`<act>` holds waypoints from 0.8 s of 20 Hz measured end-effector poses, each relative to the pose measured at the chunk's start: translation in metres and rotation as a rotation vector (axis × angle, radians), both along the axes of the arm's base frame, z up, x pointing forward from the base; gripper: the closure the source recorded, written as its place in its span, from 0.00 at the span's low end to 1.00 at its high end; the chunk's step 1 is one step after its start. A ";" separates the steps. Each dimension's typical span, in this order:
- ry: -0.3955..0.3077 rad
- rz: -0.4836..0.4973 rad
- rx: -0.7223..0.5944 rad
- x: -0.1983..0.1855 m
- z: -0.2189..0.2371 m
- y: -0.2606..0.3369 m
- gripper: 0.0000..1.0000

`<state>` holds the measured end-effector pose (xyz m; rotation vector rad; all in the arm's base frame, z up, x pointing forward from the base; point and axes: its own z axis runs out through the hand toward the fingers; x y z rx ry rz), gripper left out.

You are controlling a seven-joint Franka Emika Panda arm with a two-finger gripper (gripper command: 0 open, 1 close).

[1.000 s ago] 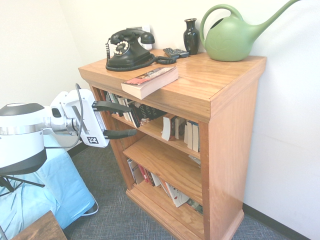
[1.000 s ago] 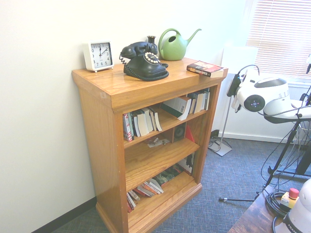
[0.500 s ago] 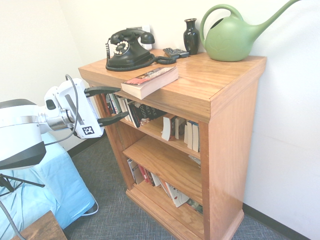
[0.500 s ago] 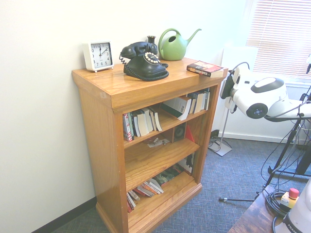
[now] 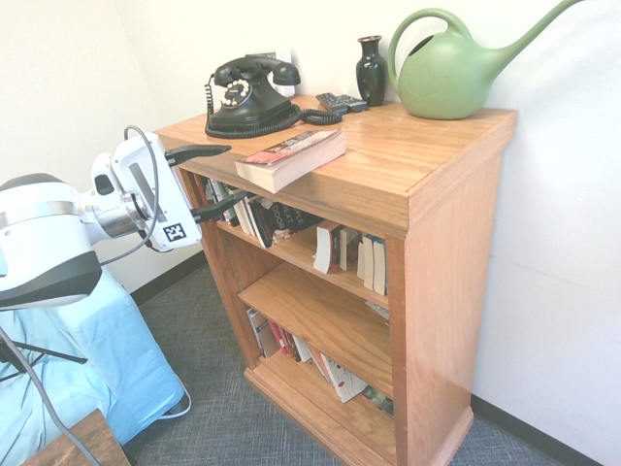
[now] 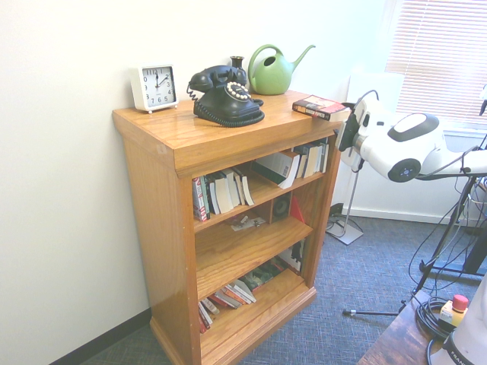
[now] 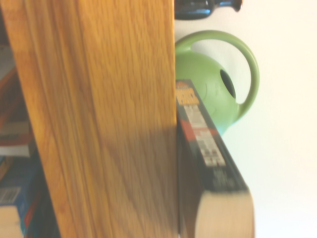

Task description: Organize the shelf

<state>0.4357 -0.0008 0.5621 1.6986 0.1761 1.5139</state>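
Arm's moved nearer the shelf (image 5: 335, 223) since 1 sec ago; my fingers (image 5: 215, 179) are open w/ nothing gripped, near the paperback (image 5: 291, 159) on its top. Shelf's against the wall, phone (image 5: 250, 97) & watering can (image 5: 456, 73) on top.

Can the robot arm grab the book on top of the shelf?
Probably yes: the gripper is open beside the book, which lies at the edge of the shelf's top, and nothing seems to stand between them.
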 end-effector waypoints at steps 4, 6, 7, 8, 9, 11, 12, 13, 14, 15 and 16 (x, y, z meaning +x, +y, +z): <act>0.010 0.011 0.002 0.017 0.002 0.000 1.00; 0.007 0.014 0.001 0.024 0.006 0.000 1.00; 0.004 0.012 0.000 0.027 0.007 0.000 1.00; 0.003 0.012 0.000 0.029 0.008 0.000 1.00; 0.001 0.012 0.000 0.031 0.009 0.000 1.00; 0.000 0.012 -0.001 0.033 0.011 0.001 1.00; 0.001 0.011 0.000 0.034 0.010 0.001 1.00; 0.001 0.011 0.000 0.034 0.010 0.001 1.00; 0.001 0.013 0.001 0.034 0.009 0.002 1.00; 0.002 0.017 0.002 0.034 0.008 0.004 1.00; 0.003 0.020 0.005 0.034 0.007 0.005 1.00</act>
